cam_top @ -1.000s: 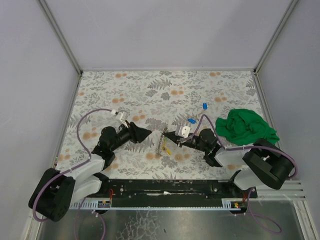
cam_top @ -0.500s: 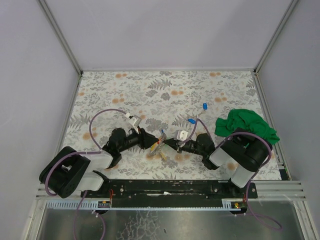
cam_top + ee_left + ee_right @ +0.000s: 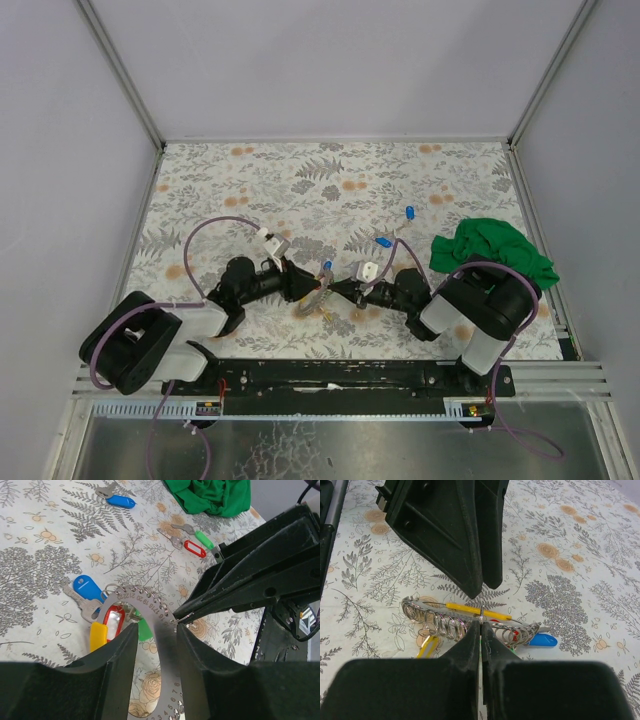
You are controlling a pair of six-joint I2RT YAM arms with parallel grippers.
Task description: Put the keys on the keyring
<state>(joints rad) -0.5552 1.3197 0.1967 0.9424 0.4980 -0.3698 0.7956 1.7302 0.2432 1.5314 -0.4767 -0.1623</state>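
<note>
The keyring is a curved, numbered silvery band strung with several small wire rings and blue, red, yellow and green tags. It sits between my two grippers in the top view. My left gripper straddles the band, and its fingers are still apart. My right gripper is shut on one small wire ring of the keyring. Its tips show in the left wrist view. Loose keys lie on the table: a blue one, a red one and a green one.
A green cloth lies at the right of the floral table cover. Two blue-tagged keys lie behind the right arm. Grey walls close in the table's far side and both ends.
My left arm has swung in from the left, and its gripper now sits at the keyring. The right gripper has come down with the ring, which has turned and tilted.
</note>
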